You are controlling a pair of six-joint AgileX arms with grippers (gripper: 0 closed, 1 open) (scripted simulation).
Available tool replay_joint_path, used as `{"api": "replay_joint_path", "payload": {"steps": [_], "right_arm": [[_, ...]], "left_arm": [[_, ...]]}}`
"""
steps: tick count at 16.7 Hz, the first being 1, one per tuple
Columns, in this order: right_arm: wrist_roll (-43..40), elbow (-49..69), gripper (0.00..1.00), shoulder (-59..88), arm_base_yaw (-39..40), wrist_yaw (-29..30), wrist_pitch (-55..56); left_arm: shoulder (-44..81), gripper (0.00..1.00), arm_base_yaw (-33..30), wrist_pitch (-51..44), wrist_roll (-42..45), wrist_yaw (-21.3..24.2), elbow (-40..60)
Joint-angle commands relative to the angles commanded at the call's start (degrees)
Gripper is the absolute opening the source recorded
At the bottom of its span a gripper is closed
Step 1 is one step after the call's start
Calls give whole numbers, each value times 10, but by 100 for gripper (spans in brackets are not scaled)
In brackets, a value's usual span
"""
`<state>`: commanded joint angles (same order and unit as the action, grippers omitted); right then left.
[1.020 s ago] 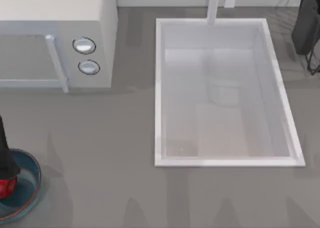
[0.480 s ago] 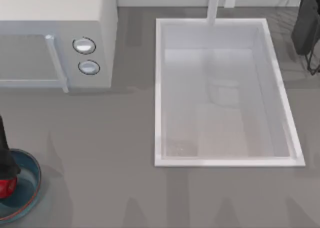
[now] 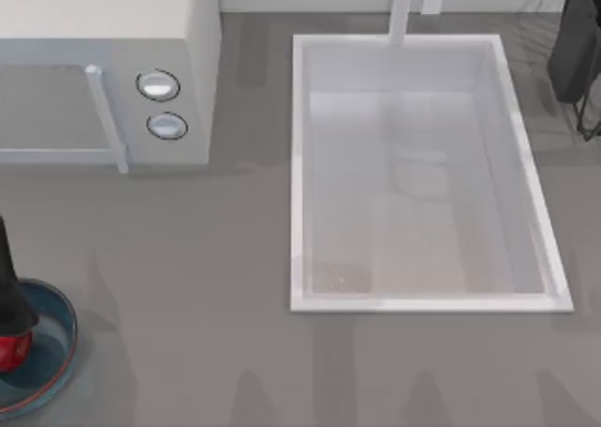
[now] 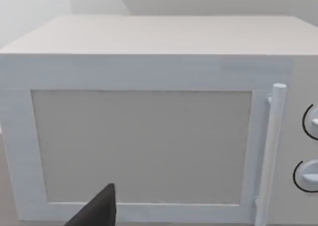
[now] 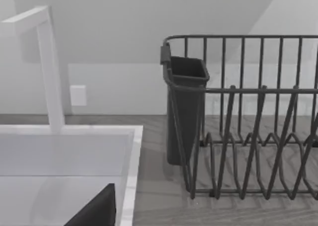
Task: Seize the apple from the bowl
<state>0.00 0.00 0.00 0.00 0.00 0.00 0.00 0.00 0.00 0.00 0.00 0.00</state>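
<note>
Left end effector [image 3: 7,326] above bowl, not yet on apple [image 3: 11,350].

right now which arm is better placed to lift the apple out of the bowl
Left. Its gripper is nearest the apple, over the bowl at the table's left edge in the top view. The right arm's wrist view faces the dish rack, at the far right, with the sink between.

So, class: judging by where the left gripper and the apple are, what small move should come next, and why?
Probably a turn downward and toward the apple: the left gripper is above the bowl, facing the microwave, with nothing between its fingers, so it still has to grasp the apple.
</note>
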Motion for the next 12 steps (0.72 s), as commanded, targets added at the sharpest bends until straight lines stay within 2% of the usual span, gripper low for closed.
{"api": "replay_joint_path", "payload": {"steps": [3, 6, 12], "right_arm": [[0, 0, 100, 0, 0, 0, 0], [0, 0, 100, 0, 0, 0, 0], [0, 0, 100, 0, 0, 0, 0]], "left_arm": [[19, 100, 0, -18, 1, 0, 17], [93, 100, 2, -81, 4, 0, 75], [370, 100, 7, -280, 12, 0, 260]]}}
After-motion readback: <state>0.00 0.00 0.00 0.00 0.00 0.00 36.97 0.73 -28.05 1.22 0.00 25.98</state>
